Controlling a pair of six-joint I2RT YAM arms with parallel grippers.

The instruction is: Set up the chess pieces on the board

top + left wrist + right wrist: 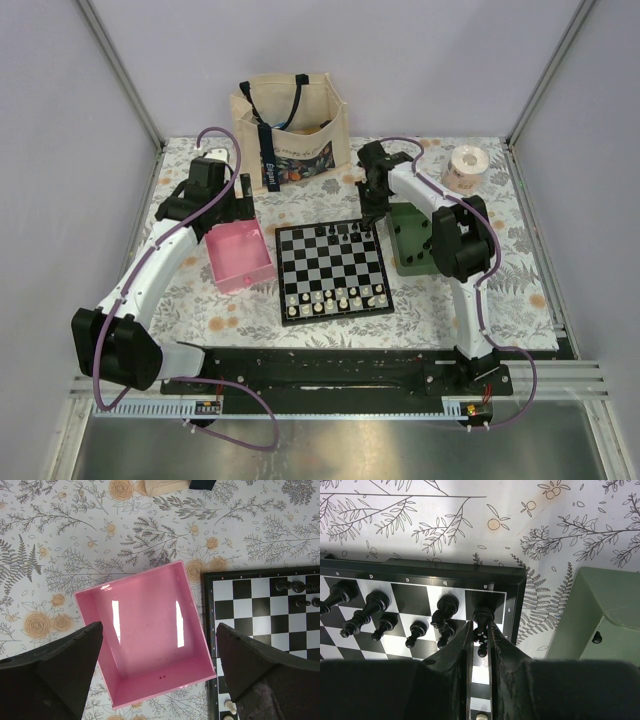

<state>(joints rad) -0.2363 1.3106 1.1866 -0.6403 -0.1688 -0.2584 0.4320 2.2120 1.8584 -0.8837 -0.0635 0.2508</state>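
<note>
Step in hand: placing a black piece on the far side of the square black-and-white chequered chessboard (333, 268). The board lies flat at the table's middle, between a pink square plastic tray (140, 665) and a green plastic tray (605, 605).

The right gripper (480, 630) is over the board's far right corner as the top camera sees it; its jaws are drawn almost together, pinching a small black plastic piece (481, 640), apparently the corner rook, just behind a black pawn; whether the piece's base touches the square cannot be told.

Other tiny black plastic chess pieces (370, 606) stand in the two far rows alongside, with gaps between them; the tiny white pieces (335, 298) occupy the near rows.

The left gripper (159, 627) hangs over the pink tray, fingers spread wide, holding nothing.

Assessment: the black side appears partly set, with several squares unfilled.

Next move, as judged:
- lower the held piece squarely onto the corner square behind the pawn;
- part the jaws only a little, since the neighbouring pieces stand close;
- lift straight up, as any sideways drift risks toppling them;
- fetch further pieces from the green tray, where several small black ones lie.
</note>
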